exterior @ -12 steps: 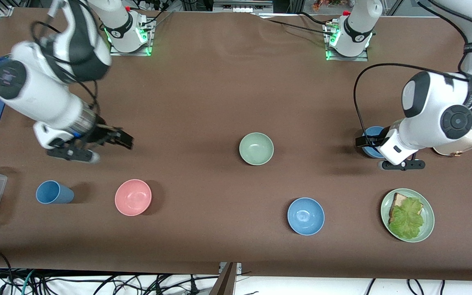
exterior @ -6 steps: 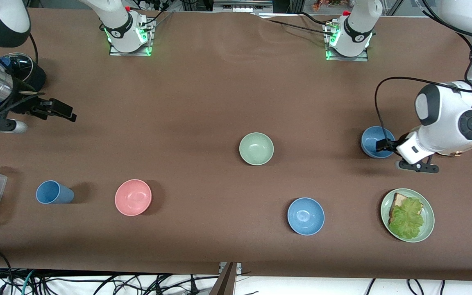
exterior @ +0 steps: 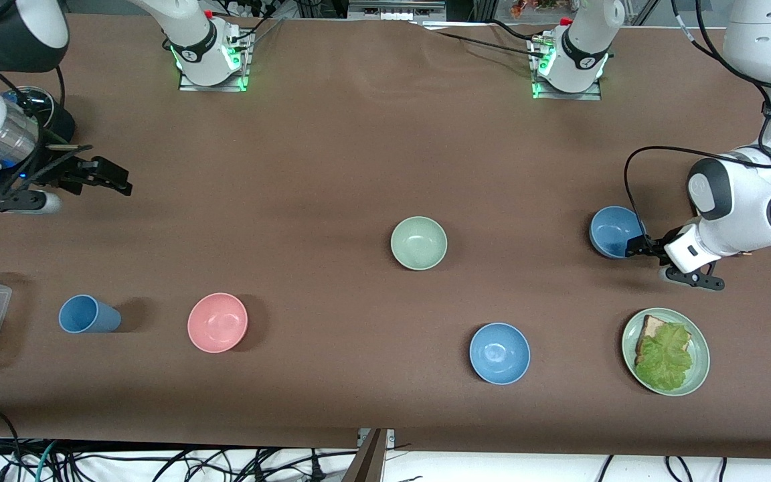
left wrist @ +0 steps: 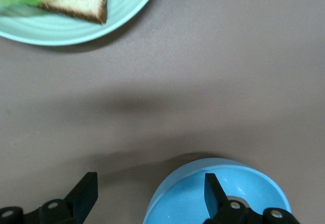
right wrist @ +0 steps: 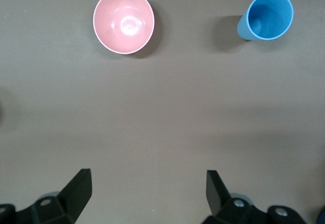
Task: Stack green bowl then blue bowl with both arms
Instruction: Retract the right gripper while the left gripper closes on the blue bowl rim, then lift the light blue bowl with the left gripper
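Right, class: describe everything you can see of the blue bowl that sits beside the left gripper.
The blue bowl is small, round and medium blue, with a smooth matte plastic look and a thin rim. It stands upright and empty on the brown table, toward the left arm's end, farther from the front camera than the green plate. The left gripper is at its rim, open, with one finger above the bowl and the other outside on the table side; whether either finger touches the rim cannot be told.
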Motion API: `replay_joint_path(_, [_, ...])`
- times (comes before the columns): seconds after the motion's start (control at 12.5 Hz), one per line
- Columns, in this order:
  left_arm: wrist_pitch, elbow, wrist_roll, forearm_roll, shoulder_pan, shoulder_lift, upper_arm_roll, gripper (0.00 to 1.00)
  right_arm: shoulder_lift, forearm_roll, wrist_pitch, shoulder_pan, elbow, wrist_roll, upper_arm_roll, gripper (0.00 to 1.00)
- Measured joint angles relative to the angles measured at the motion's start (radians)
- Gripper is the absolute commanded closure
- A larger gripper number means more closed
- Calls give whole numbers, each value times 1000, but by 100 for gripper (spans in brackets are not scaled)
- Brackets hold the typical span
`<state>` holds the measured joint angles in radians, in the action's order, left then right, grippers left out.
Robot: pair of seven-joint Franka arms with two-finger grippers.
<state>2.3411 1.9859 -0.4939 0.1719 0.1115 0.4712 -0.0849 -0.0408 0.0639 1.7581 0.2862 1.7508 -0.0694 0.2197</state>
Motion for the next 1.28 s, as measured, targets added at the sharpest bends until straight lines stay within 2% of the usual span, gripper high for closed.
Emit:
replay_joint_path(0.08, [0,3,-4,8,2,4,0,8,0,-3,0,-70,0,0,-74,1])
replay_joint_path(0.16, [0,8,-7,10,2,5,0,8,1,-3,0,-112,-2,1,-113,1])
replay_joint_path(0.24, [0,15,-19,10,2,4,0,7,4,-3,0,-128,-6,3,-125,1])
replay_joint_path(0.56, [0,63,-69,38,11,-14,-1,9,21,-3,-55,-136,-98,8,-128,1])
replay_joint_path(0.72, [0,97,-73,41,13,-38,-1,21,24,-3,-83,-136,-132,8,-129,1])
replay_joint_path(0.96, [0,137,-73,65,13,-71,-22,27,22,-3,-87,-137,-134,7,-129,1])
replay_joint_path(1.04, [0,144,-78,91,13,-76,-35,44,19,-3,-87,-138,-133,7,-129,1])
replay_joint_path(1.12, [0,149,-80,109,13,-78,-47,75,16,-3,-87,-138,-134,7,-129,1])
replay_joint_path(1.2, [0,153,-79,120,13,-78,-54,97,13,-3,-87,-138,-133,7,-129,1])
replay_joint_path(1.28, [0,156,-77,137,13,-78,-57,100,11,-3,-86,-139,-134,7,-129,1])
